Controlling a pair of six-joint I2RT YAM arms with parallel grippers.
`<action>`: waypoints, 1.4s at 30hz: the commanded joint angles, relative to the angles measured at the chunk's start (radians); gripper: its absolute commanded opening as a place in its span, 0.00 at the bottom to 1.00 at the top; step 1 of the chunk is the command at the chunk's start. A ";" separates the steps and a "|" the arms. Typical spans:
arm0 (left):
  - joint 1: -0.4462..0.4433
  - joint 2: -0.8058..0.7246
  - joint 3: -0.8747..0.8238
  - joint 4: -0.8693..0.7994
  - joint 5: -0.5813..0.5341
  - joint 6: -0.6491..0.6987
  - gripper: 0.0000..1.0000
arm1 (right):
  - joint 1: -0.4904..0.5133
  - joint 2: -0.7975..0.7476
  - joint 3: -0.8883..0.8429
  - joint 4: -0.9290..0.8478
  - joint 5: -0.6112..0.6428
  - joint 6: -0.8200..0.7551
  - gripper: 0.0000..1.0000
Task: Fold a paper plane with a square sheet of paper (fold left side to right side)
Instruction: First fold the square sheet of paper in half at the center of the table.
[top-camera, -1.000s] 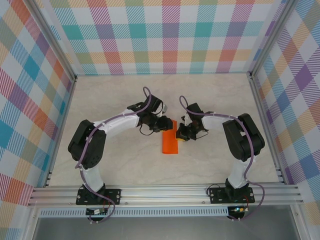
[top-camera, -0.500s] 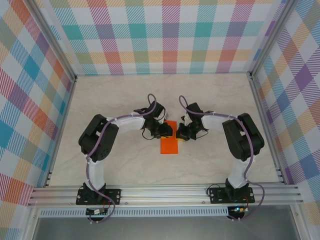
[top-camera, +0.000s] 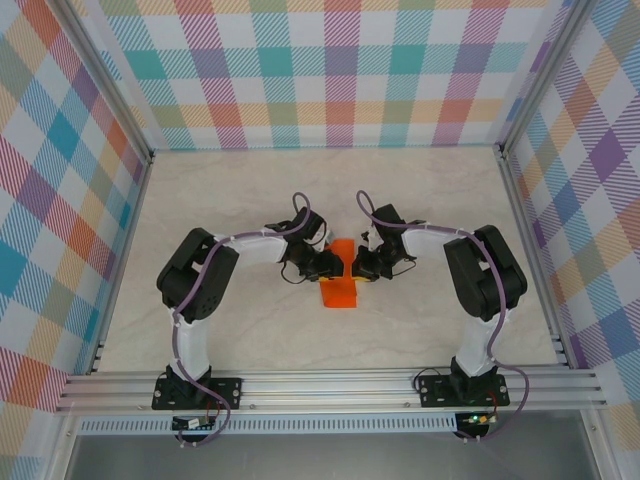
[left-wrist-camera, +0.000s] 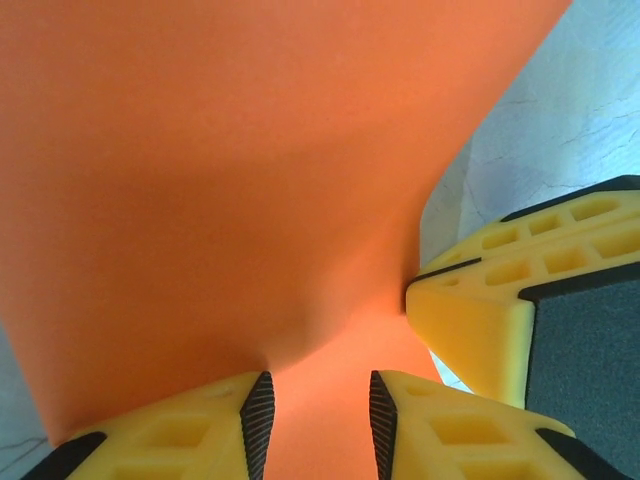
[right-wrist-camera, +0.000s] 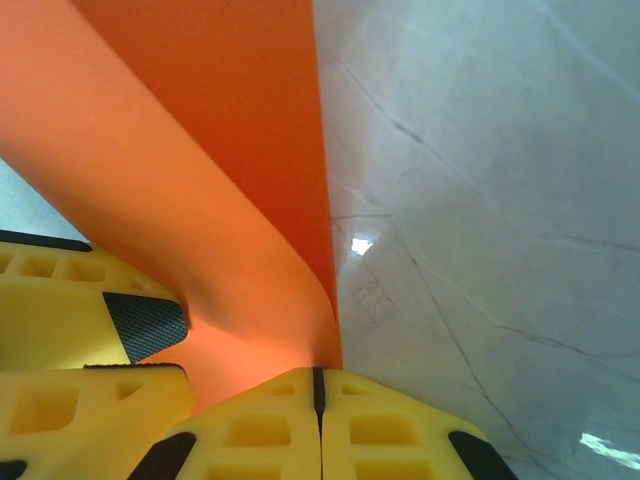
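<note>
Sliding inward, the left gripper (left-wrist-camera: 318, 405) straddled the square sheet of paper (left-wrist-camera: 250, 150), jaws parted; the right gripper (right-wrist-camera: 318, 385) pinched its edge, fold seemingly underway.

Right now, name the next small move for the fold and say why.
Probably close the left jaws on the paper. They stand apart with the curved paper running between them, so nothing looks gripped there, while the right jaws are shut on its edge. A firm left pinch seems needed before that side is carried over to the right.
</note>
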 joint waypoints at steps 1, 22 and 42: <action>0.042 -0.026 -0.045 -0.070 -0.062 0.032 0.37 | 0.010 0.077 -0.035 -0.109 0.129 -0.031 0.05; 0.064 -0.159 -0.037 0.032 0.078 0.043 0.28 | 0.015 0.080 -0.021 -0.114 0.125 -0.031 0.05; 0.065 0.077 0.087 0.002 0.015 0.083 0.26 | 0.020 0.085 -0.004 -0.156 0.152 -0.045 0.05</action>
